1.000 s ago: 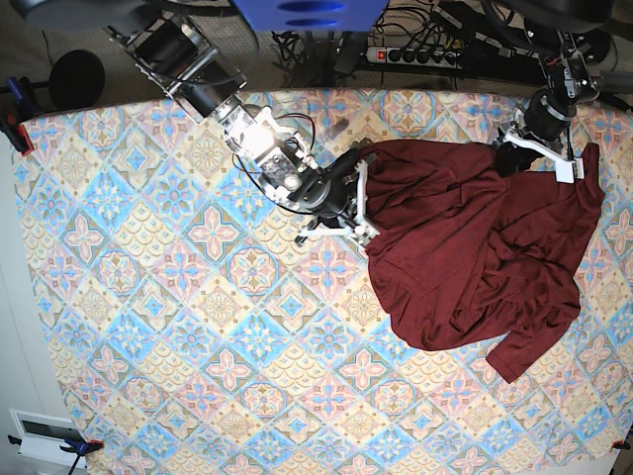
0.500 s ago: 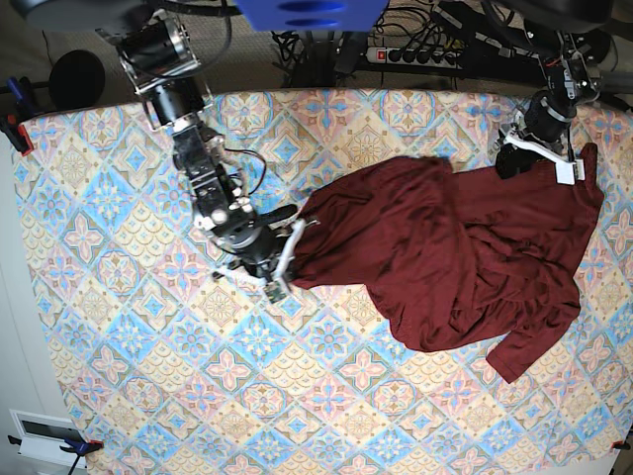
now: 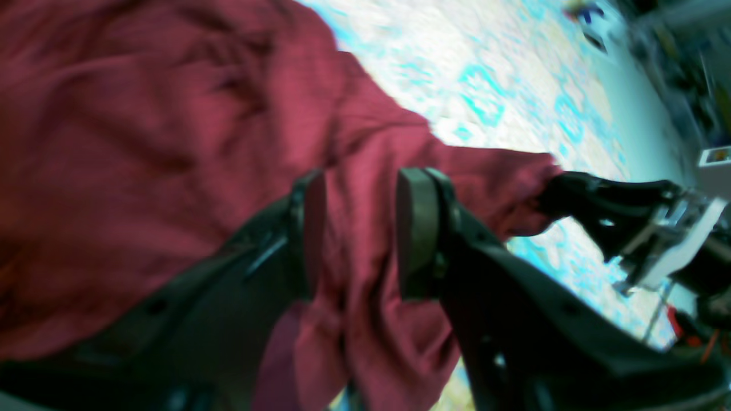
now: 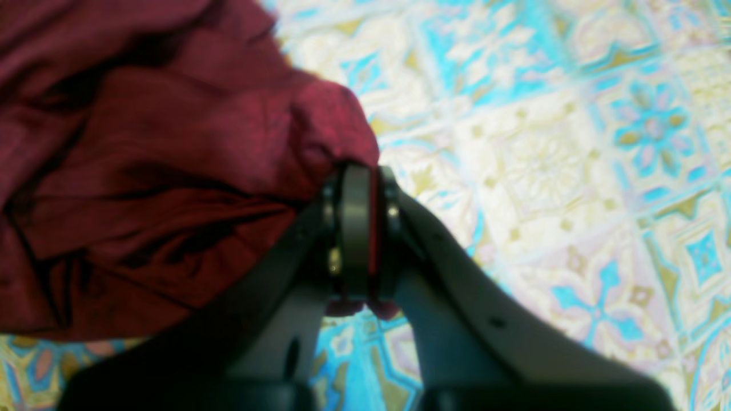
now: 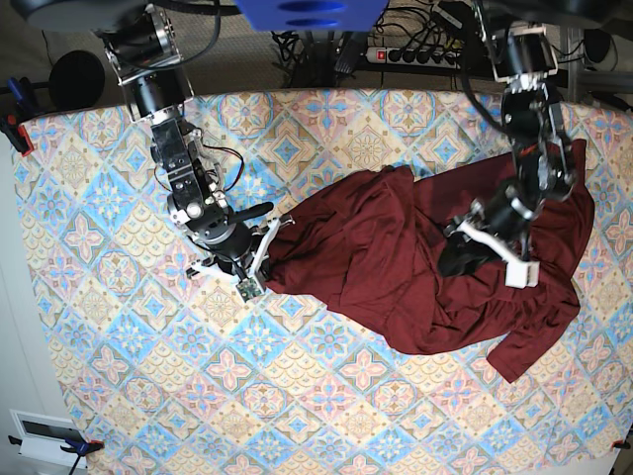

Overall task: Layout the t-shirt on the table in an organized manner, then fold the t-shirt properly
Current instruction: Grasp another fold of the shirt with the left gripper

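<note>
The dark maroon t-shirt lies crumpled across the right half of the patterned table. My right gripper is at the shirt's left edge and is shut on a pinch of fabric. The right wrist view shows the right gripper closed on the t-shirt just above the table. My left gripper is moving over the shirt's right-middle. In the left wrist view the left gripper has its jaws apart, with the t-shirt in the gap. Beyond it, the right gripper holds the stretched corner.
A power strip and cables lie behind the table's far edge. A red clamp grips the left edge. A white box sits off the front-left corner. A sleeve points toward the front right.
The right gripper has dragged the shirt's edge leftward and toward the front, stretching the cloth out. The left arm has swung from the back-right corner to above the shirt's middle.
</note>
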### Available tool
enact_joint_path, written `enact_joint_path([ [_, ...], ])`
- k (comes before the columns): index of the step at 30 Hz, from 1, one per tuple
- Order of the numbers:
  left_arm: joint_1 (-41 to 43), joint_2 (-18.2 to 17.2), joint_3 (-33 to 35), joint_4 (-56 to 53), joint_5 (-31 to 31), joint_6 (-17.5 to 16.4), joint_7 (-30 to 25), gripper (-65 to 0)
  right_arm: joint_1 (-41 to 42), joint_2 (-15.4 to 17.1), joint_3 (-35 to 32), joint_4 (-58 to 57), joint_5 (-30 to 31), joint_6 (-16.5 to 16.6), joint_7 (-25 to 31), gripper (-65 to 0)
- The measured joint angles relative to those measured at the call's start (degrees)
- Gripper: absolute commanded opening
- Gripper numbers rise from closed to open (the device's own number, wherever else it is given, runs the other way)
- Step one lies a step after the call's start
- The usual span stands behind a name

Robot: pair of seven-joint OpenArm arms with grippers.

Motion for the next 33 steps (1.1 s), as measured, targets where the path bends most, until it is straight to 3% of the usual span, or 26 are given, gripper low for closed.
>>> enact_joint_path([
  [6,-8.1,4.3,2.0,-12.7,7.7,0.6,-0.3,-37.2,-3.0,-0.1,0.1,0.1,0.0,-0.2,0.6,-65.0],
  [10,-11.1,7.5,3.8,-16.1,11.5,0.5,-2.0,-36.5,-3.9,0.0,0.0,-0.1,0.0,-0.2,-0.2,-65.0],
  [16,-14.8,7.8,13.3,-25.4,14.0,0.6,-7.4,-36.7,-3.5,-0.1,0.1,0.1,0.0,-0.5,0.5,-65.0],
  [19,-14.1,7.8,16.6,-25.7,14.0,0.3,-7.8,-42.6,-4.3,-0.1,0.1,0.1,0.0,-0.4,0.4,-65.0],
  [24,-14.1,7.6,16.6,-25.7,13.9,0.0,-8.4,-65.0,-4.0,-0.1,0.1,0.0,0.0,-0.4,0.5,-65.0],
  [28,-11.4,5.9,16.8,-19.9,7.9,0.3,-7.1,-64.5,-4.0,-0.1,0.1,-0.4,-0.1,-0.4,0.5,-65.0],
  [33,-5.0,-0.3,16.2,-8.2,-0.7,0.2,-7.3,-65.0,-3.7,-0.2,0.2,-1.3,0.0,-0.4,1.0,-65.0],
])
